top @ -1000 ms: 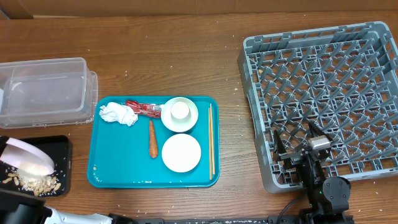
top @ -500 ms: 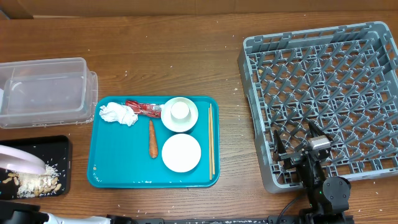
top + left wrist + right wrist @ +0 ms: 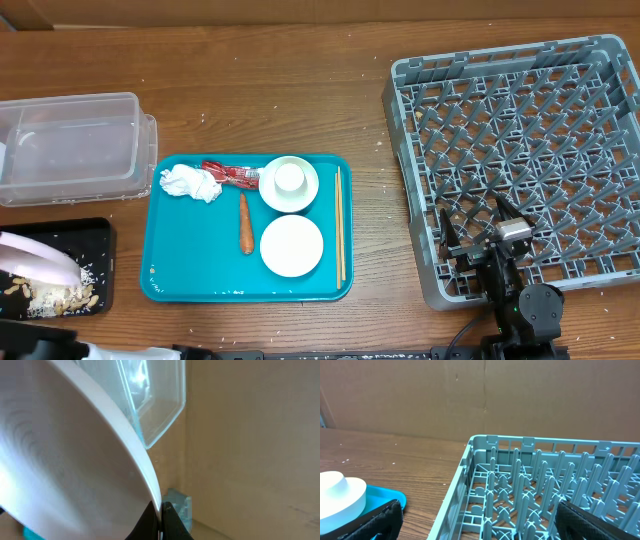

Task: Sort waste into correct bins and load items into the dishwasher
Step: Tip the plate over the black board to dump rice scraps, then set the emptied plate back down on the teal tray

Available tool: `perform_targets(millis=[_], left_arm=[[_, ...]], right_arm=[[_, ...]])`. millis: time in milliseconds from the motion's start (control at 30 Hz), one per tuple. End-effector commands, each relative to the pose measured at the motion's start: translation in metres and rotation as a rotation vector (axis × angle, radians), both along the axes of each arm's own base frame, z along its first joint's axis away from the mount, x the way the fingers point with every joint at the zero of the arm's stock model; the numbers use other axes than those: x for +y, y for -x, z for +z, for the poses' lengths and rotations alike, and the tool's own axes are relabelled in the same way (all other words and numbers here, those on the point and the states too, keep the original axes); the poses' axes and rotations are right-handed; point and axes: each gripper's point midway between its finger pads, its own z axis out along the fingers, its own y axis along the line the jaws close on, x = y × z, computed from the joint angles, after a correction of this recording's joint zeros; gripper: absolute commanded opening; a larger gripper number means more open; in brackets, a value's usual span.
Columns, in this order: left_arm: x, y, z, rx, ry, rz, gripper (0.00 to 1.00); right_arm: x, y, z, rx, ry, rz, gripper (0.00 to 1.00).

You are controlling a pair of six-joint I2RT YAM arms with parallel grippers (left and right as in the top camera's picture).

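While left claw [image 3: 160, 516] clamps the pink plate [image 3: 65, 460], right claw [image 3: 477, 520] gapes wide.

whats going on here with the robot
The left gripper holds the pink plate tilted over the black tray, where food scraps lie. The right gripper sits open at the near edge of the dish rack. The napkin, sauce packet, carrot, chopsticks, a bowl with a cup and a second bowl are on the teal tray.

The pink plate [image 3: 35, 258] runs off the overhead's left edge.
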Motion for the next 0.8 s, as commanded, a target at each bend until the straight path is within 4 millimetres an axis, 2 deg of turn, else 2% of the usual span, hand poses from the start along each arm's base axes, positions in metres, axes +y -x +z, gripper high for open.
perform_targets(millis=[0,67,133,200,267,400,567,633,767], left_arm=[[-0.044,0.003,0.03,0.146,-0.171,-0.066,0.04],[-0.063,0.001,0.039,0.192,-0.235,-0.105,0.04],[-0.097,-0.008,0.051,0.229,-0.34,-0.2,0.04],[-0.124,-0.013,0.054,0.281,-0.404,-0.273,0.04],[-0.162,-0.017,0.052,0.391,-0.496,-0.373,0.04],[-0.207,-0.029,0.045,0.468,-0.568,-0.507,0.04],[-0.249,-0.032,0.004,0.649,-0.646,-0.567,0.04],[-0.265,-0.039,-0.018,0.657,-0.645,-0.592,0.04],[-0.282,-0.048,-0.062,0.671,-0.674,-0.606,0.04]], right_arm=[[-0.002,-0.001,-0.002,-0.002,-0.004,-0.011,1.0],[-0.002,-0.001,-0.002,-0.002,-0.004,-0.011,1.0],[-0.002,-0.001,-0.002,-0.002,-0.004,-0.011,1.0],[-0.002,-0.001,-0.002,-0.002,-0.004,-0.011,1.0],[-0.002,-0.001,-0.002,-0.002,-0.004,-0.011,1.0],[-0.002,-0.001,-0.002,-0.002,-0.004,-0.011,1.0],[-0.002,-0.001,-0.002,-0.002,-0.004,-0.011,1.0],[-0.002,-0.001,-0.002,-0.002,-0.004,-0.011,1.0],[-0.002,-0.001,-0.002,-0.002,-0.004,-0.011,1.0]])
